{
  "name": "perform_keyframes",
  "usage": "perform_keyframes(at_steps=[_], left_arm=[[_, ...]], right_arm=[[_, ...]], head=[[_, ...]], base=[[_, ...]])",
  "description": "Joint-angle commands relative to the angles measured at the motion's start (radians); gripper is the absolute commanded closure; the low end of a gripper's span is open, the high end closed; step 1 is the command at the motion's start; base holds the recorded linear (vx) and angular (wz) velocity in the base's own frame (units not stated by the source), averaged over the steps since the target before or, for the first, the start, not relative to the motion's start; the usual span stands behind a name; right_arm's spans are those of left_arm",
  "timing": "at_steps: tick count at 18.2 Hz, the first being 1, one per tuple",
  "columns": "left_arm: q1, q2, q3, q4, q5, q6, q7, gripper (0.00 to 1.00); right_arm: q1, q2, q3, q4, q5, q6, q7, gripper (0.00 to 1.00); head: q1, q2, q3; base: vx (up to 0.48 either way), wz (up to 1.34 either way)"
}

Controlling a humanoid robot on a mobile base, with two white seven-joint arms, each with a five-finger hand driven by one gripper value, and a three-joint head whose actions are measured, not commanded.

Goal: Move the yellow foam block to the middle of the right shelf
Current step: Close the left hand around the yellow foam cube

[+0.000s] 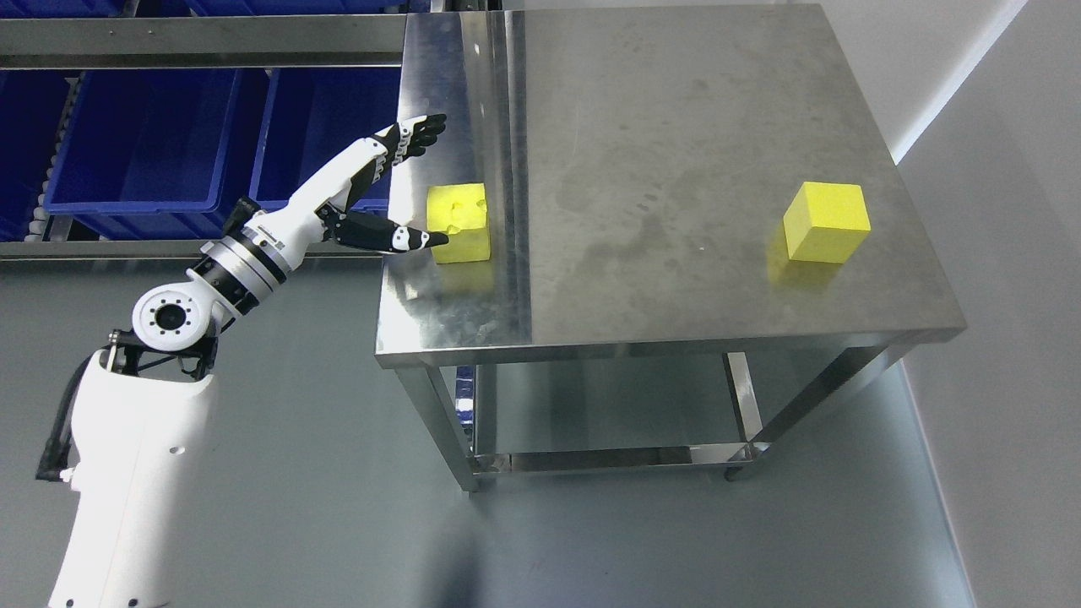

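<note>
The left hand [397,181] reaches in from the lower left of the frame on a white arm, and it is spread wide and holds nothing; the long fingers [415,133] point up and to the right, the thumb [397,237] juts out below them toward the yellow foam block [460,223]. That block sits left of centre, on the left strip of the steel table [676,127], close to its left edge; the thumb tip looks to touch or nearly touch the block's left face, though I cannot tell which from here. A second yellow block [826,221] stands well apart at the right of the frame, near the table's right edge. Blue bins [152,135] fill the upper left, behind a rail; the right arm is nowhere to be seen.

The near block shows dents on its top, so I judge it soft and very light; it should give under the fingers rather than slip, and a hard squeeze would deform it. The sensible hold, to my eye, is across two opposite side faces, thumb on one and fingers on the other, closing gently; the block sits so near the edge that a nudge could tip it off.
</note>
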Motion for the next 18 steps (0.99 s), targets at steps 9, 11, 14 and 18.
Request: perform_keyframes(at_steps=[9,11,14,18], left_arm=[[-0.12,-0.162,-0.066,0.38,-0.064,-0.004,-0.056,0.05],[-0.123,-0.164,-0.046,0.38,-0.059,-0.012,-0.047,0.14],[-0.127,-0.211,0.067,0.378,-0.055,-0.11,-0.048,0.41],[-0.156,-0.235,0.207,0.357,0.083,-0.253,-0.043,0.75]], right_arm=[[-0.002,-0.017,0.0,-0.017,0.0,0.001,0.001,0.0],[-0.002,-0.017,0.0,-0.017,0.0,0.001,0.001,0.0],[-0.002,-0.017,0.0,-0.017,0.0,0.001,0.001,0.0],[-0.003,-0.017,0.0,-0.017,0.0,0.001,0.001,0.0]], head=[[0.0,0.0,0.0],[0.0,0.0,0.0],[0.0,0.0,0.0],[0.0,0.0,0.0]], base=[[0.0,0.0],[0.0,0.0],[0.0,0.0],[0.0,0.0]])
